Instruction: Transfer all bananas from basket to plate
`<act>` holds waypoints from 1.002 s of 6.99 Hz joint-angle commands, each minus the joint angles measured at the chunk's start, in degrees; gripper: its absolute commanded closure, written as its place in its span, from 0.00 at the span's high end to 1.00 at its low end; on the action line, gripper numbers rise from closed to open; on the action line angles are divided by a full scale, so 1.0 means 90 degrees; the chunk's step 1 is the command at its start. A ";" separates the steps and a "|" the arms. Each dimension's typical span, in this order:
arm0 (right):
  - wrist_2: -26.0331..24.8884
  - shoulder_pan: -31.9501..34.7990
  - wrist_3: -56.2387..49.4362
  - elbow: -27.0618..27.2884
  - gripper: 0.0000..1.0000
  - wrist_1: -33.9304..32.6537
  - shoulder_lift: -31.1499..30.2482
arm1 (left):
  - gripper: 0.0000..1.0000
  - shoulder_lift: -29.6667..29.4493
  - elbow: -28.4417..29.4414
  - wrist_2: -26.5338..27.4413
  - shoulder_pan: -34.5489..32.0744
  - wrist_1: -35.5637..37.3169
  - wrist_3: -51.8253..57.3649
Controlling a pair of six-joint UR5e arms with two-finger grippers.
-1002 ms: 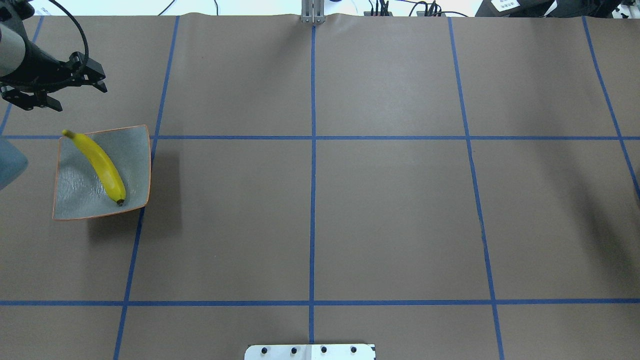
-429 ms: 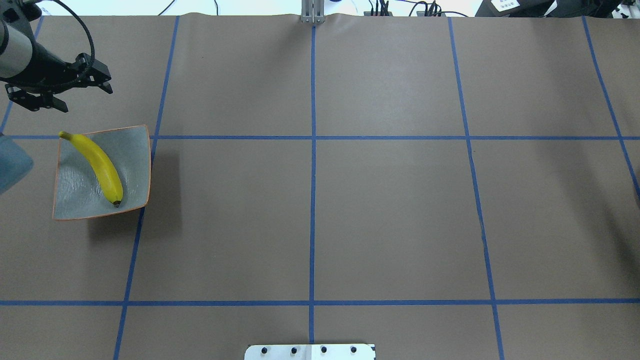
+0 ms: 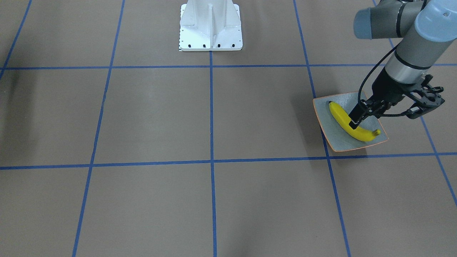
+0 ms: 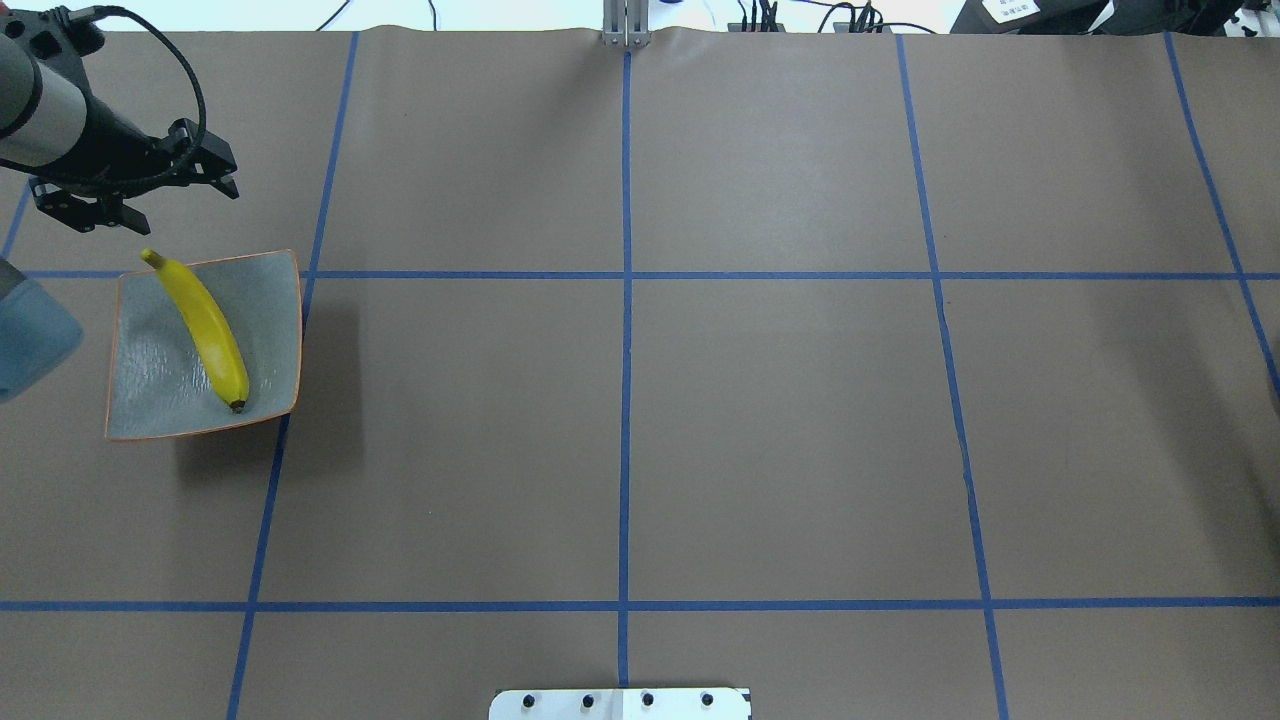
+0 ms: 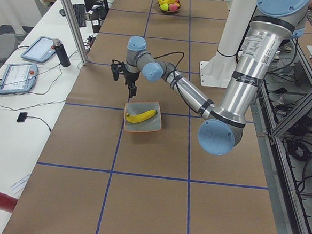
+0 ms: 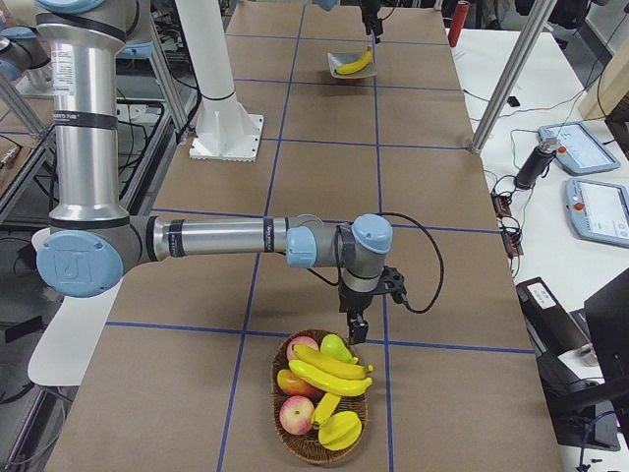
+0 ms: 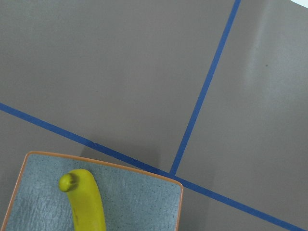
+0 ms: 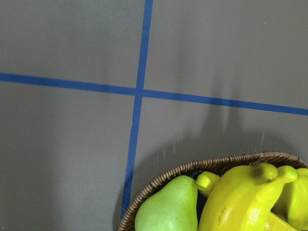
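"While the left gripper point(image 4: 186, 207) hangs just beyond the plate point(image 4: 150, 405), what do its jaws hold?"

"Nothing; they are spread wide. One banana point(image 4: 207, 332) lies slantwise on the plate, the other bananas point(image 6: 329, 370) in the basket point(image 6: 295, 448) near the right gripper point(image 6: 356, 330), whose jaws are also open and empty."

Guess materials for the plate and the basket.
Plate: probably glazed ceramic or stoneware, going by the matte, speckled grey-blue surface with a thin orange rim; melamine can't be ruled out. Basket: woven wicker or rattan, brown, with twisted strands visible along the rim.
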 commanded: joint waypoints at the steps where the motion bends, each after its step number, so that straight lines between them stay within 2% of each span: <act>1: -0.0021 -0.0256 -0.0450 -0.0014 1.00 -0.0001 -0.0233 | 1.00 -0.0010 0.0146 0.0000 0.0008 -0.0172 -0.0107; 2: -0.0050 -0.0296 -0.0499 0.0024 1.00 -0.0039 -0.0321 | 1.00 0.0009 0.0186 0.0000 0.0018 -0.0308 -0.0137; 5: -0.0879 -0.0326 -0.1082 0.0074 1.00 -0.0487 -0.0351 | 1.00 0.0019 0.0440 -0.0010 0.0057 -0.0719 -0.0331; 7: -0.0861 -0.0355 -0.1231 0.0180 1.00 -0.0528 -0.0468 | 1.00 0.0029 0.0479 0.0000 0.0115 -0.0817 -0.0372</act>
